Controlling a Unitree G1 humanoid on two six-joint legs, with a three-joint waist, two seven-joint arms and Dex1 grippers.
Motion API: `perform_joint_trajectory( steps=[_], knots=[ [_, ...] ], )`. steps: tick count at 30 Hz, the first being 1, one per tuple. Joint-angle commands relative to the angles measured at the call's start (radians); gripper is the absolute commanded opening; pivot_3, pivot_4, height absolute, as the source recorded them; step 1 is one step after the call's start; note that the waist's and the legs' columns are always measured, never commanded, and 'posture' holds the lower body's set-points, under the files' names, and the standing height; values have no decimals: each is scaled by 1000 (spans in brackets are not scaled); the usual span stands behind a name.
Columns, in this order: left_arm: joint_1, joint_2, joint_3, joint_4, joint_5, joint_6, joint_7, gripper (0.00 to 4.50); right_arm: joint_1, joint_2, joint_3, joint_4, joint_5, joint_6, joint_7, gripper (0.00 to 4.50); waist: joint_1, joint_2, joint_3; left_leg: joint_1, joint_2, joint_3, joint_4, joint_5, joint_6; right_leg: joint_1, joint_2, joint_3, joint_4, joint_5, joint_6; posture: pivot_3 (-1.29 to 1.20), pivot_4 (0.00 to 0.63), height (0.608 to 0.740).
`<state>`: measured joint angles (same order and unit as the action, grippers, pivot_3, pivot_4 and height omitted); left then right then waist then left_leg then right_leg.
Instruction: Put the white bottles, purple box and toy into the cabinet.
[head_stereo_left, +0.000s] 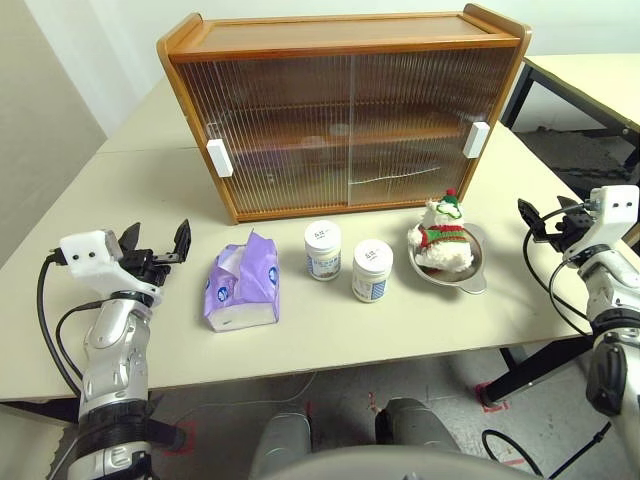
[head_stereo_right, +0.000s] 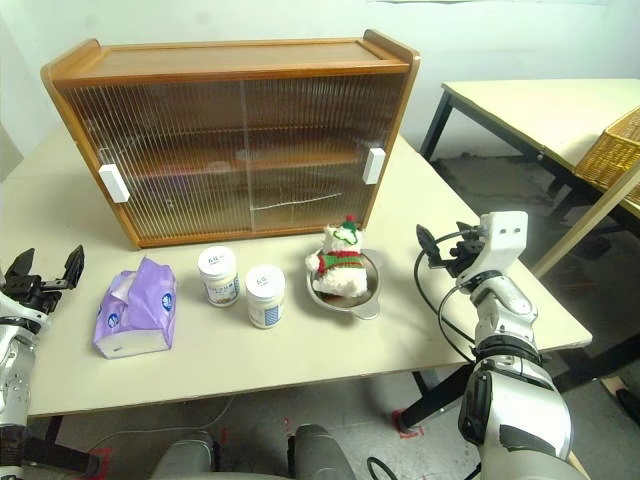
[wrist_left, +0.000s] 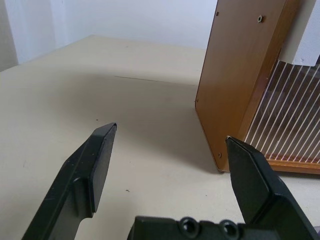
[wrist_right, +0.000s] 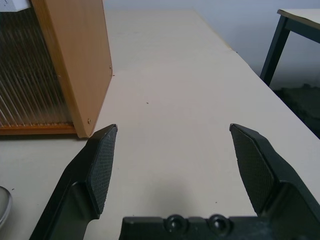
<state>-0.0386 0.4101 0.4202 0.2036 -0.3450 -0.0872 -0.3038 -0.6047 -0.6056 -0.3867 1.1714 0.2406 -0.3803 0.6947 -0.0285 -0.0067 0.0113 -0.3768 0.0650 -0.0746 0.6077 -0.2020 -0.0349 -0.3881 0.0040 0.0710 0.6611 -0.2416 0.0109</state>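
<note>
The cabinet (head_stereo_left: 345, 110) stands at the back of the table with both ribbed sliding doors shut. In front of it, from left to right, lie the purple box (head_stereo_left: 243, 285), two white bottles (head_stereo_left: 322, 249) (head_stereo_left: 372, 270) standing upright, and the toy (head_stereo_left: 443, 238) sitting in a steel bowl (head_stereo_left: 472, 272). My left gripper (head_stereo_left: 157, 240) hovers open left of the purple box, holding nothing. My right gripper (head_stereo_left: 548, 218) hovers open to the right of the bowl, also with nothing in it. In the wrist views each gripper (wrist_left: 171, 134) (wrist_right: 172, 127) points along the bare table past a cabinet side panel (wrist_left: 240, 75).
White handles (head_stereo_left: 219, 158) (head_stereo_left: 476, 139) sit at the outer ends of the cabinet doors. A second table (head_stereo_left: 590, 80) stands at the back right, and a wicker basket (head_stereo_right: 612, 150) sits further right. The table's front edge runs close below the objects.
</note>
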Motion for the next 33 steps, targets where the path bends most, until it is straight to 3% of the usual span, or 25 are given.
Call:
perform_joint_trajectory(
  steps=[1,8,19,29,33],
  knots=[
    [-2,9,5,-3,5,13,-1,4487,-34,17,13,-66,24,18,49,4500,0,0,0,0,0,0,0,0,0,0,0,0,0,0,0,-44,0,740],
    [-32,38,18,30,-1,14,-18,4487,-45,37,56,-453,140,236,243,4500,-12,-1,-1,-1,-1,1,0,0,0,-2,5,0,0,1,-2,-72,0,740],
    [-59,80,22,16,-11,39,-43,4487,180,5,201,-1099,326,702,386,4500,-10,-3,-2,-6,-4,2,17,-10,4,-2,14,-1,0,-1,-4,-71,0,740],
    [-53,91,-3,-126,-50,145,-84,4487,210,31,275,-1205,326,748,392,4500,-11,-3,-2,-5,-6,1,18,-14,-3,-2,18,2,0,-1,-5,-50,0,740],
    [-49,94,-32,-191,-34,177,-99,3528,209,48,293,-1227,329,761,383,4500,-7,-3,-2,-5,-6,0,18,-14,-3,-2,18,4,0,-1,-5,-38,0,740]
  ],
)
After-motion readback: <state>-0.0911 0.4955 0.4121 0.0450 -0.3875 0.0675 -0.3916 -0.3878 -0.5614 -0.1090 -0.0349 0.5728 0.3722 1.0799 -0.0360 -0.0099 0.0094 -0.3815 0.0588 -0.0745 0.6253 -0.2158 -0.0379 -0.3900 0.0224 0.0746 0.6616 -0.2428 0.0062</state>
